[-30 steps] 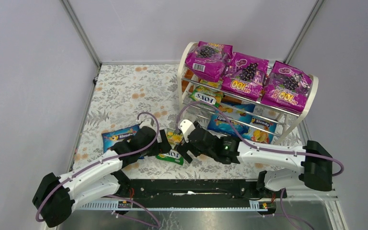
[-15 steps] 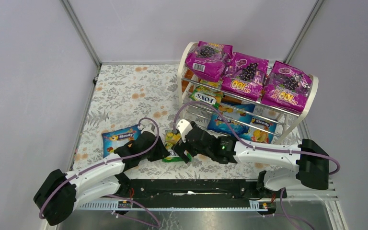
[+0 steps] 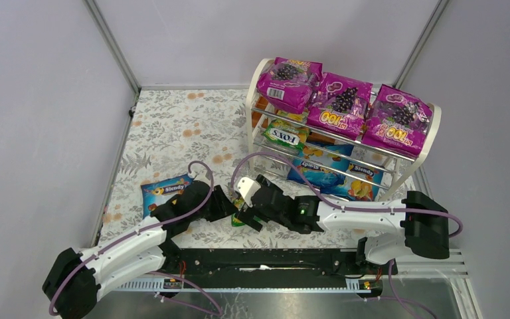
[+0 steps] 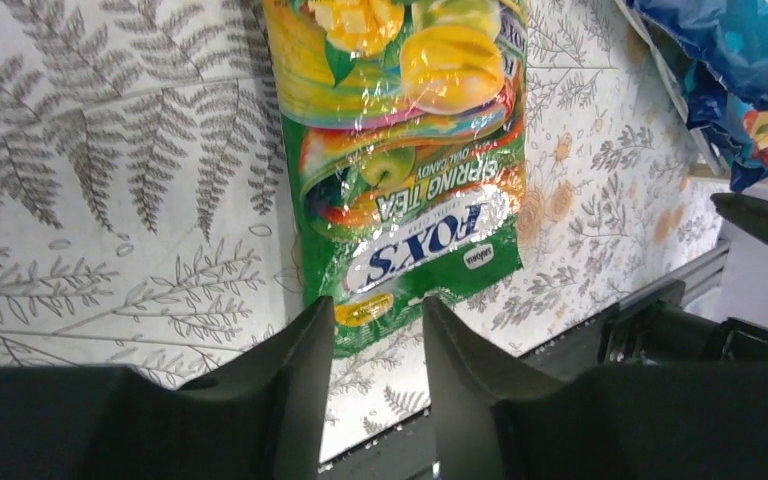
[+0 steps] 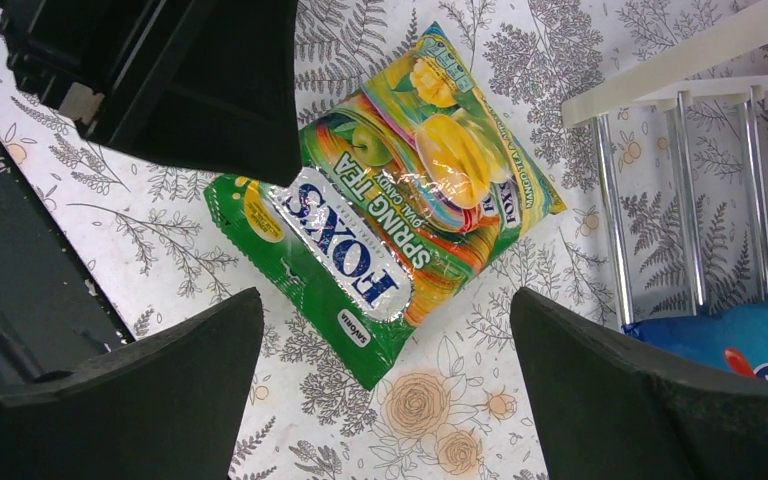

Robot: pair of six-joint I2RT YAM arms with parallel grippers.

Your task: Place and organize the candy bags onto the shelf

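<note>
The FOX'S bag lay flat on the table near its near edge, forward of the shelf. The left gripper had its jaws close-set astride the bag's bottom seam; a pinch could not be confirmed. The right gripper hung above the bag, jaws spread wide, holding nothing.

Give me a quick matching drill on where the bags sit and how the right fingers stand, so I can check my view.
1 magenta bags
2 loose FOX'S bag
3 loose Slendy bag
4 right fingers

A spread wide
B on the table, between the two arms
C top tier of the shelf
D on the table, left of the left arm

Pairs: 1-C, 2-B, 3-D, 4-A
</note>
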